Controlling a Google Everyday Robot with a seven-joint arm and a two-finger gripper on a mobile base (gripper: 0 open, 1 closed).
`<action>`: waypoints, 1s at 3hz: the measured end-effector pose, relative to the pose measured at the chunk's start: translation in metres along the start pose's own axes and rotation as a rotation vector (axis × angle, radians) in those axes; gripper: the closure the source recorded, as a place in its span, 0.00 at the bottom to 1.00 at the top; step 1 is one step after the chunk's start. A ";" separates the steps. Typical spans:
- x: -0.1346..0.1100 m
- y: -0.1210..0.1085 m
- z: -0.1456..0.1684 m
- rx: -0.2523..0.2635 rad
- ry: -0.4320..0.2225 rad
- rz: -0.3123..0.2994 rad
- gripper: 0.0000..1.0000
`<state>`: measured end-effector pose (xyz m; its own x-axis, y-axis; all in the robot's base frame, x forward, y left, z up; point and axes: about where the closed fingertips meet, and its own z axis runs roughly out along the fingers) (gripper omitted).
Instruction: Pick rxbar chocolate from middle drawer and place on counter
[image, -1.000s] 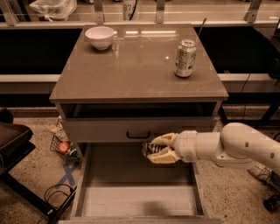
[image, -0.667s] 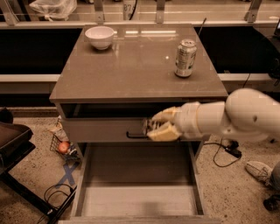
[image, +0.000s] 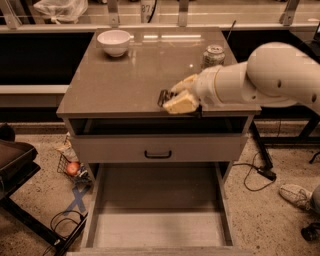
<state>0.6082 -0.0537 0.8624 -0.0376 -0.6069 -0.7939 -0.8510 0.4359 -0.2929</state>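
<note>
My gripper (image: 174, 97) hangs over the front edge of the counter (image: 120, 80), right of centre. Its pale fingers (image: 181, 104) are shut on the rxbar chocolate (image: 163, 98), a small dark bar sticking out to the left just above the counter top. The white arm (image: 270, 75) reaches in from the right. The middle drawer (image: 155, 227) is pulled out below, and its pale floor shows nothing on it.
A white bowl (image: 115, 42) stands at the counter's back left and a soda can (image: 213, 56) at the back right, close behind the arm. A drawer front with a black handle (image: 157, 154) sits above the open drawer. A dark chair (image: 15, 162), a wire basket (image: 72, 167) and cables (image: 252, 172) lie on the floor.
My gripper has risen from the drawer front up to the counter's front edge, carrying the bar. The view has not moved.
</note>
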 end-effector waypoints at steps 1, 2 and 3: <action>-0.022 -0.022 -0.001 0.060 0.013 0.027 1.00; -0.031 -0.023 0.008 0.056 0.011 0.027 1.00; -0.060 -0.035 0.042 0.044 -0.020 0.042 1.00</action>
<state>0.6624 -0.0049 0.8982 -0.0625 -0.5742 -0.8163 -0.8247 0.4903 -0.2818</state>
